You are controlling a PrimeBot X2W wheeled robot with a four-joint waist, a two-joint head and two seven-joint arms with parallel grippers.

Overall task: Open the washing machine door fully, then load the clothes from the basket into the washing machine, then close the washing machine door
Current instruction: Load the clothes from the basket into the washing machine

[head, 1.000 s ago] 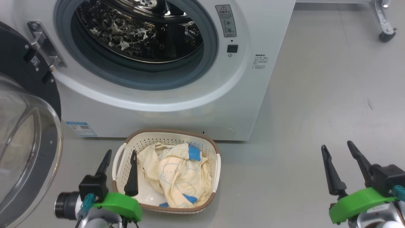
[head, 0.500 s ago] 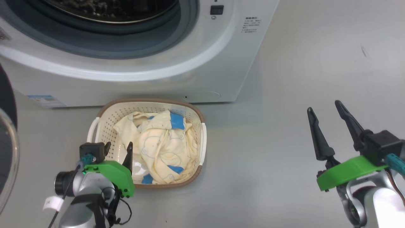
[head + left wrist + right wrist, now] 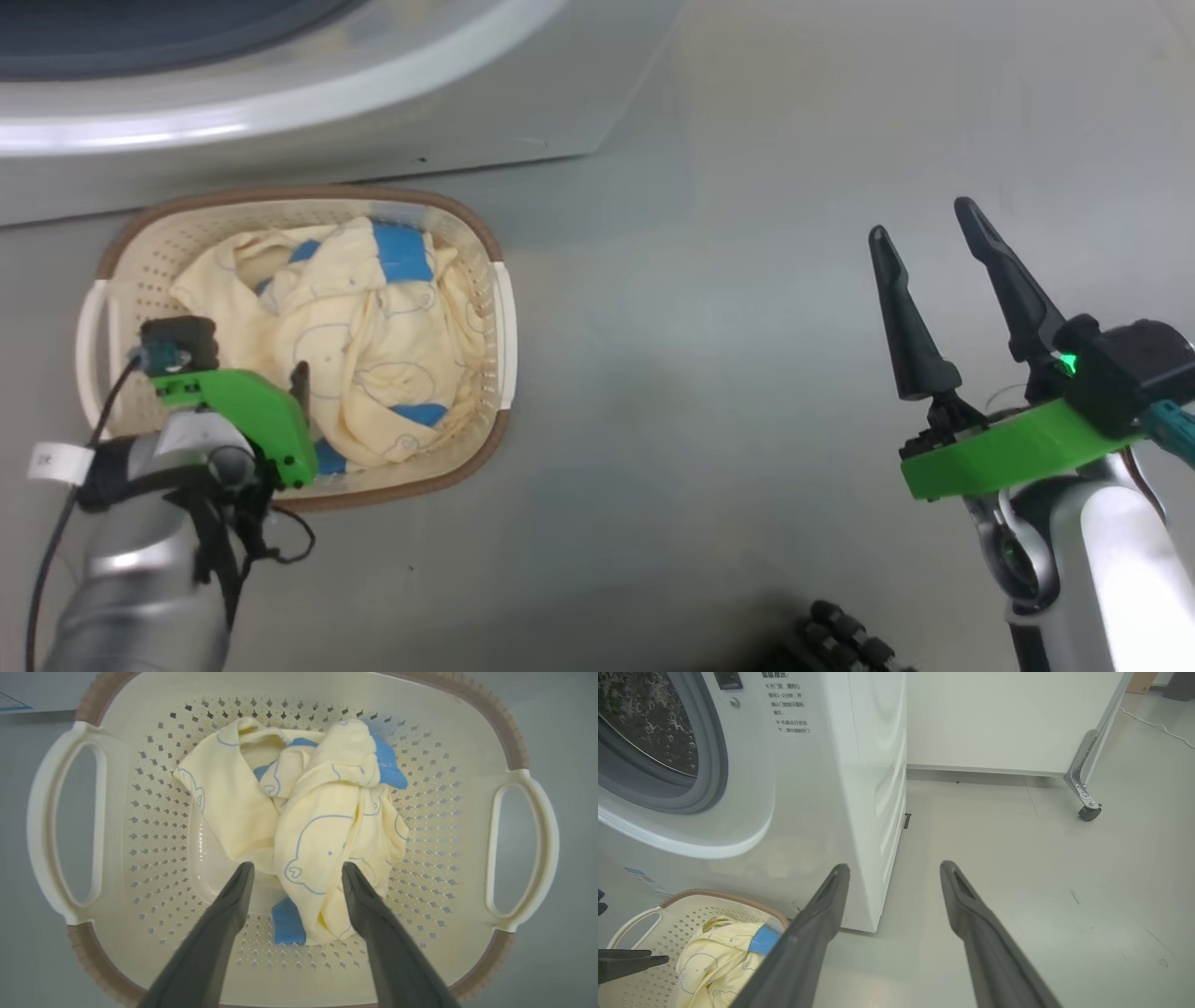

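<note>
The cream basket (image 3: 280, 194) with a brown rim stands on the floor just in front of the white washing machine (image 3: 280, 103). Pale yellow clothes (image 3: 355, 317) with blue trim lie bunched inside it. My left gripper (image 3: 243, 373) points down into the basket. In the left wrist view the left gripper (image 3: 296, 865) is open, its tips either side of a fold of the clothes (image 3: 317, 812), above the basket (image 3: 420, 849). My right gripper (image 3: 922, 219) hangs open over bare floor to the right. The washing machine door is out of view; the drum opening (image 3: 644, 732) stands uncovered.
Grey floor stretches right of the machine (image 3: 822, 788). A white panel on a metal leg with a caster (image 3: 1085, 807) stands at the back right, with a white cable (image 3: 1157, 728) beyond it. A dark part of my base (image 3: 840, 635) shows at the bottom.
The head camera has tilted down, so the machine slid partly up out of the picture. My left gripper has swung from pointing forward beside the basket to pointing down over the clothes, still open. The right gripper stays open.
</note>
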